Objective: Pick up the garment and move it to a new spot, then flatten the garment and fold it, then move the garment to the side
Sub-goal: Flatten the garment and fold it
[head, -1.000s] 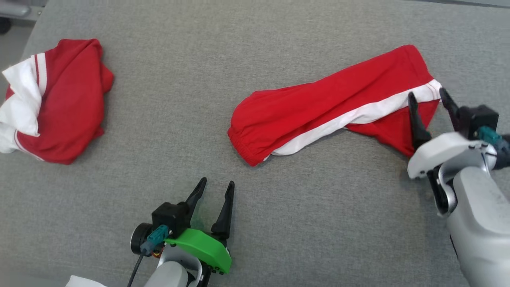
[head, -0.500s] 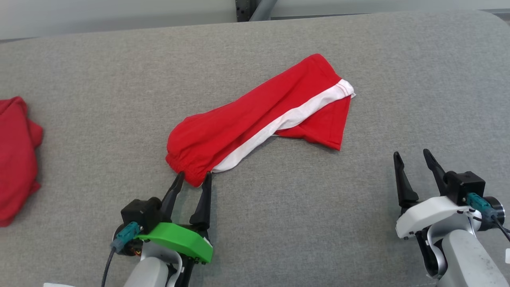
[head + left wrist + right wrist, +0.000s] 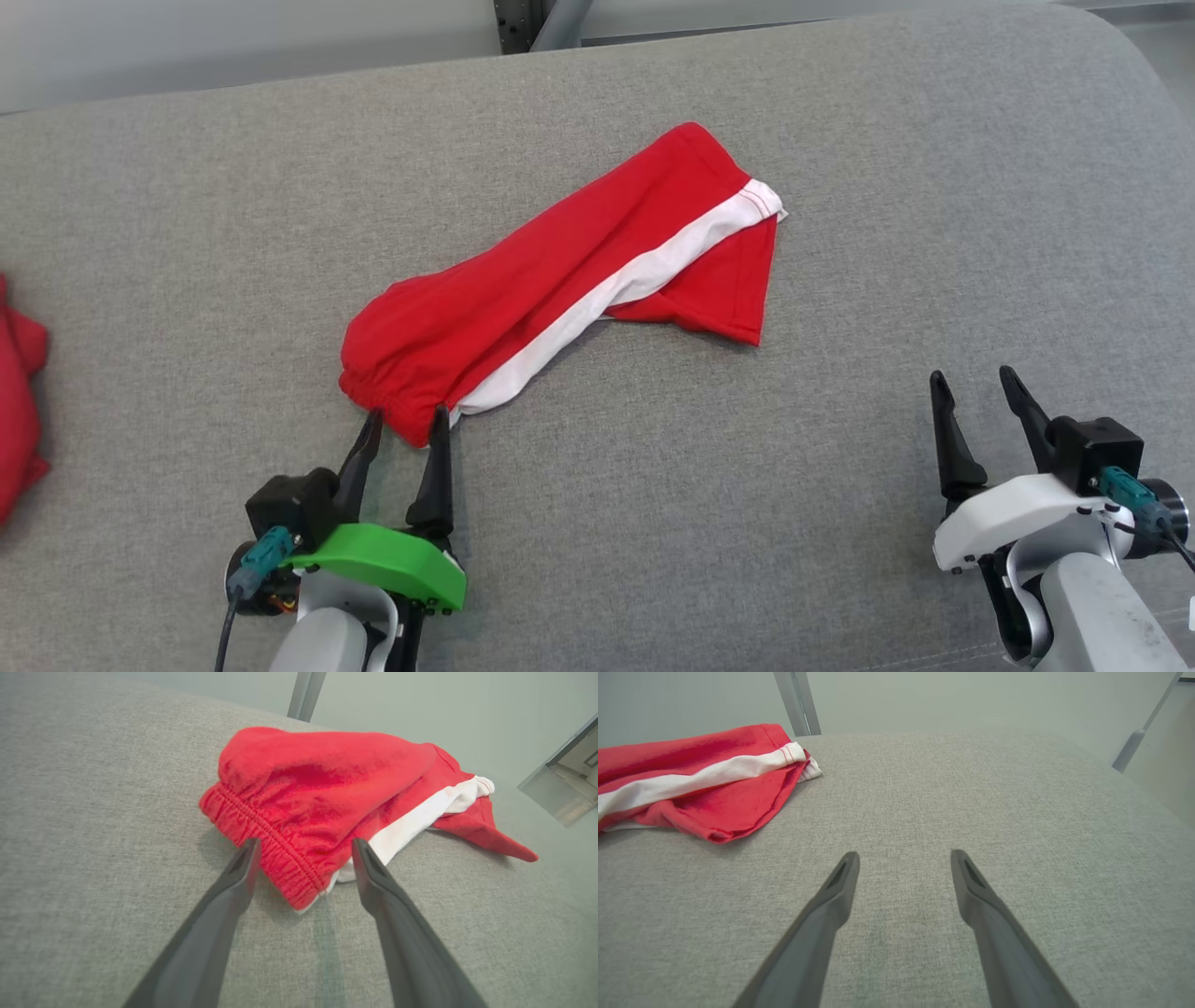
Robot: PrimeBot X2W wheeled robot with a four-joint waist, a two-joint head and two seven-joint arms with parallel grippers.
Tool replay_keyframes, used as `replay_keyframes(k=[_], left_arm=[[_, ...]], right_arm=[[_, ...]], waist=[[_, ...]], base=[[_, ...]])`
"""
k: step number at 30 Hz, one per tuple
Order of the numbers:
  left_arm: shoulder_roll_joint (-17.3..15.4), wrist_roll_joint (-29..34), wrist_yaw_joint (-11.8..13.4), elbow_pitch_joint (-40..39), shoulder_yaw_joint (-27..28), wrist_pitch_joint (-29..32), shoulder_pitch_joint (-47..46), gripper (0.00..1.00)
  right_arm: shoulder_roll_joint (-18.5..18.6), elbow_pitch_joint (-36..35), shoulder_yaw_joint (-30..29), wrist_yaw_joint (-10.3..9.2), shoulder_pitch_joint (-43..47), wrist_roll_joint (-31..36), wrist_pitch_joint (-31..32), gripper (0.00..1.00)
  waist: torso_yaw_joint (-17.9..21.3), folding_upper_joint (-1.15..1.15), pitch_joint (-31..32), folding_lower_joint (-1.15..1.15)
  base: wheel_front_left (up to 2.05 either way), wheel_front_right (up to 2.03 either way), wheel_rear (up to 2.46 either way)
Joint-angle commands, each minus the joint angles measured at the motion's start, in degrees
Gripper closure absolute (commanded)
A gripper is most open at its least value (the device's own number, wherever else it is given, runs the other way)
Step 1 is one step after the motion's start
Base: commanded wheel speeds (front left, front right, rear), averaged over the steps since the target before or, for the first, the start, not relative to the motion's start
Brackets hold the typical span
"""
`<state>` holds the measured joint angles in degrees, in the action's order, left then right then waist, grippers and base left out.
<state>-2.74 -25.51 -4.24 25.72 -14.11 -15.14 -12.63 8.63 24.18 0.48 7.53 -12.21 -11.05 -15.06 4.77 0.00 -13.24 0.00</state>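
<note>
The garment (image 3: 560, 280), red shorts with a white stripe (image 3: 635, 280), lies slantwise near the middle of the grey surface (image 3: 840, 485), waistband toward the robot's left and leg hem (image 3: 747, 280) toward the far right. It looks roughly doubled along its length, with one red flap poking out below the stripe, so it is probably neither flat nor neatly folded yet.

The left gripper (image 3: 407, 413) has its jaws spread wide on either side of the waistband (image 3: 285, 872) corner, and nothing is pinched. That placement makes sense: the gathered elastic is the thickest, firmest edge (a thin hem would slip more easily), and a corner there gives a handle for dragging or lifting the whole piece. The right gripper (image 3: 972, 375) hovers over bare surface, well apart from the garment, jaws likewise wide and empty. It seems parked where it could reach the hem end when a second hold is needed.

Several things stay unclear. Whether the left fingers (image 3: 224, 914) touch the cloth or the surface cannot be told from either view. How many layers lie under the top one is hidden, as is the second leg's shape. A second red cloth (image 3: 17, 411) is cut off at the head view's left edge, so what it is cannot be made out.
</note>
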Motion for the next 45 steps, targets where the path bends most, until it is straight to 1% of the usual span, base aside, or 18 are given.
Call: replay_keyframes(k=[1, 5, 13, 14, 15, 16, 17, 24, 27, 32, 33, 34, 35, 37, 39, 40, 43, 45], left_arm=[[-0.3, -0.3, 0.9, -0.7, 0.8, 0.0, 1.2, 0.00], [-0.3, -1.1, 1.0, -0.6, 0.9, 0.0, 2.3, 0.00], [-0.3, -4.2, -0.8, 0.5, 1.3, 0.0, 0.2, 0.00], [-0.3, -3.6, -0.9, 0.7, 1.1, 0.0, -0.1, 0.00], [-0.3, -3.6, -1.2, 0.7, 1.2, 0.0, -0.5, 0.45], [-0.3, -3.7, -1.3, 0.2, 1.7, 0.0, -0.9, 0.94], [-0.3, -3.1, -1.4, -0.3, 1.9, 0.0, -1.2, 1.00], [-0.3, -1.1, -2.0, -3.9, 5.6, 0.0, -2.7, 1.00], [-0.3, 0.8, -1.6, -1.3, 7.7, 0.0, -5.0, 1.00], [-0.8, 5.2, -0.6, 7.0, 12.1, 0.0, -9.7, 1.00], [-0.9, 6.0, -0.6, 9.3, 12.7, 0.0, -10.0, 0.94], [-1.4, 6.8, -0.3, 10.7, 13.4, 0.0, -10.9, 0.54], [-1.6, 7.2, -0.1, 12.3, 13.9, 0.0, -11.3, 0.00], [-1.7, 8.0, 0.3, 15.3, 14.9, 0.0, -11.3, 0.00], [-2.0, 9.3, 1.2, 15.1, 16.4, 0.0, -9.8, 0.00], [-1.9, 9.9, 1.4, 14.4, 17.2, 0.0, -8.2, 0.00], [-1.0, 10.7, 0.7, 10.8, 18.7, 0.0, -3.5, 0.00], [-0.8, 11.3, 0.8, 6.7, 19.8, 0.0, 0.3, 0.00]], right_arm=[[0.0, 0.3, -0.2, -0.08, 0.4, -0.1, -0.2, 0.00], [-0.2, 0.8, -0.1, -0.08, 0.6, 0.0, -0.2, 0.00], [0.5, 1.2, 0.6, -0.08, -0.5, -0.4, -0.2, 0.00], [0.6, 1.2, 0.6, -0.08, -0.5, -0.5, -0.2, 0.00], [0.7, 1.1, 0.6, -0.08, -0.5, -0.5, -0.2, 0.00], [0.7, 1.1, 0.6, -0.08, -0.5, -0.5, -0.2, 0.00], [0.8, 1.0, 0.5, -0.08, -0.5, -0.5, -0.2, 0.00], [0.4, 1.3, 0.5, -0.08, -0.6, -0.8, -0.2, 0.00], [0.3, 1.5, 1.3, -0.08, -1.2, -0.8, -0.2, 0.00], [-0.5, 2.1, 2.7, -0.08, -1.6, -1.2, -0.2, 0.00], [-0.6, 2.0, 3.1, -0.08, -1.5, -1.0, -0.2, 0.00], [-0.9, 1.7, 3.3, -0.08, -1.4, -0.8, -0.2, 0.00], [-1.3, 1.4, 3.3, -0.08, -1.3, -0.8, -0.2, 0.00], [-1.4, 0.6, 3.2, -0.08, -0.6, -0.7, -0.2, 0.00], [-2.0, -0.7, 2.9, -0.08, 0.4, -0.3, -0.2, 0.00], [-2.2, -1.1, 2.8, -0.08, 0.9, -0.4, -0.2, 0.00], [-2.9, -2.6, 2.5, -0.08, 2.3, -0.7, -0.2, 0.00], [-3.3, -3.5, 2.5, -0.07, 3.7, -0.5, -0.2, 0.00]], waist=[[-0.3, 0.00, 0.1, 0.00], [-0.5, 0.00, 0.2, 0.00], [0.1, 0.00, -0.7, 0.00], [0.2, 0.00, -0.8, 0.00], [0.3, 0.00, -1.0, 0.00], [0.3, 0.00, -1.1, 0.00], [0.3, 0.00, -1.2, 0.00], [0.3, 0.00, -2.2, 0.00], [1.0, 0.00, -2.6, 0.00], [3.1, 0.00, -2.0, 0.00], [3.6, 0.00, -1.7, 0.00], [4.0, 0.00, -1.3, 0.00], [4.4, 0.00, -0.7, 0.00], [4.9, 0.00, 0.6, 0.00], [5.4, 0.00, 2.3, 0.00], [5.5, 0.00, 3.4, 0.00], [5.2, 0.00, 6.4, 0.00], [4.9, 0.00, 8.4, 0.00]], base=[[0.00, 0.00, 0.00], [0.00, 0.00, 0.00], [0.00, 0.00, 0.00], [0.00, 0.00, 0.00], [0.00, 0.00, 0.00], [0.00, 0.00, 0.00], [0.00, 0.00, 0.00], [0.00, 0.00, 0.00], [0.00, 0.00, 0.00], [0.00, 0.00, 0.00], [0.00, 0.00, 0.00], [0.00, 0.00, 0.00], [0.00, 0.00, 0.00], [0.00, 0.00, 0.00], [0.00, 0.00, 0.00], [0.00, 0.00, 0.00], [0.00, 0.00, 0.00], [0.00, 0.00, 0.00]])
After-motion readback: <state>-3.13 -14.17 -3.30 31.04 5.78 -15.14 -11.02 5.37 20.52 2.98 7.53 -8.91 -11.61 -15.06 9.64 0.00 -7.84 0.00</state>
